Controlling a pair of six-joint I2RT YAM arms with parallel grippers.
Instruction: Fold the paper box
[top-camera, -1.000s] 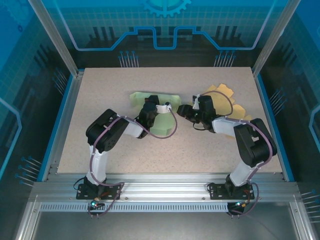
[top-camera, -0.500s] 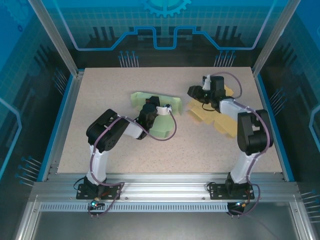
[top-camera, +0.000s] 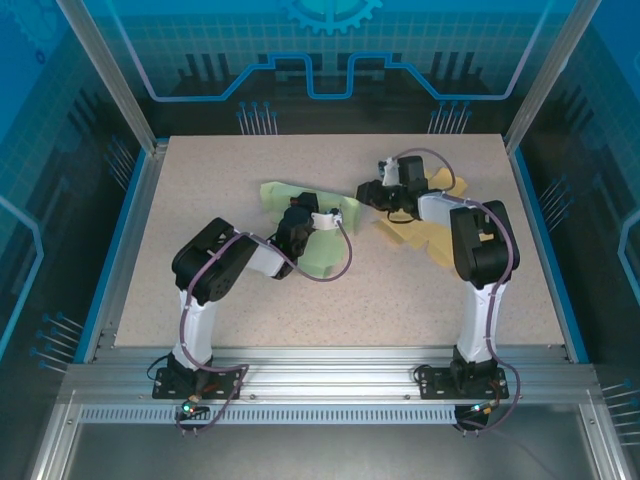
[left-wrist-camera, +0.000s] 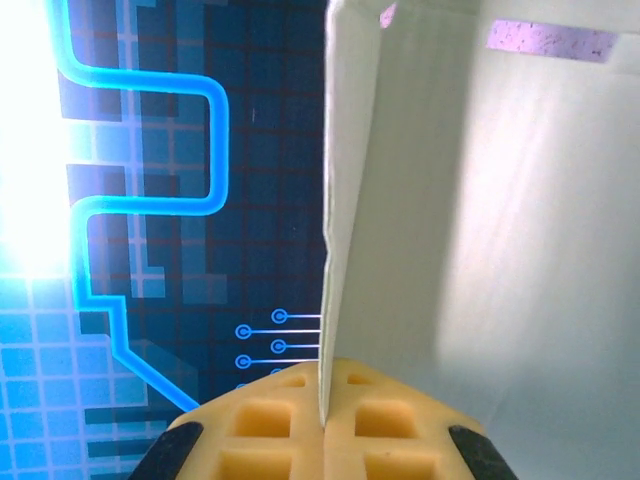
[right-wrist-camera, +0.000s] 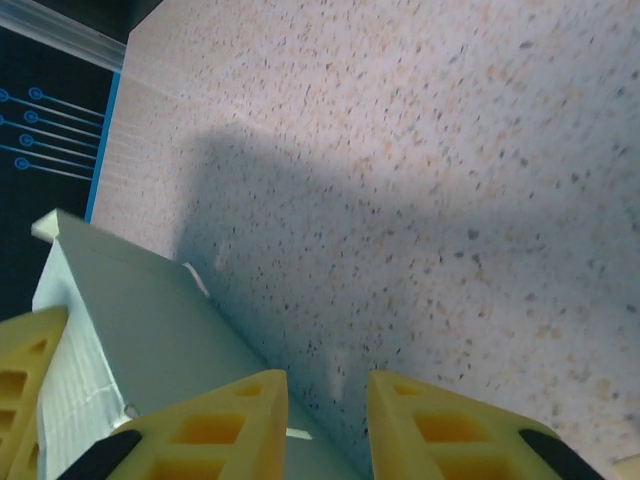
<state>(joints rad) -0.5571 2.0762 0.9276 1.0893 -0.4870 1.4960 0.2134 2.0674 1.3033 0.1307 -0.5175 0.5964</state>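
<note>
The left fingers (top-camera: 300, 208) seemingly pinch the green paper box (top-camera: 322, 258); the right fingers (top-camera: 371, 193) hover near yellow sheets (top-camera: 427, 238).

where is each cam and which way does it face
top external: above, behind the bases, looking down on the table, both arms, green paper box.
left wrist: faces along shut left jaws pinching the box's edge, toward the blue wall.
right wrist: looks down past parted right jaws at the table.
shared: all three show the box.

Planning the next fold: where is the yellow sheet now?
Top view: the yellow sheet lies right of centre on the table, partly under the right arm, beside the green box.
</note>
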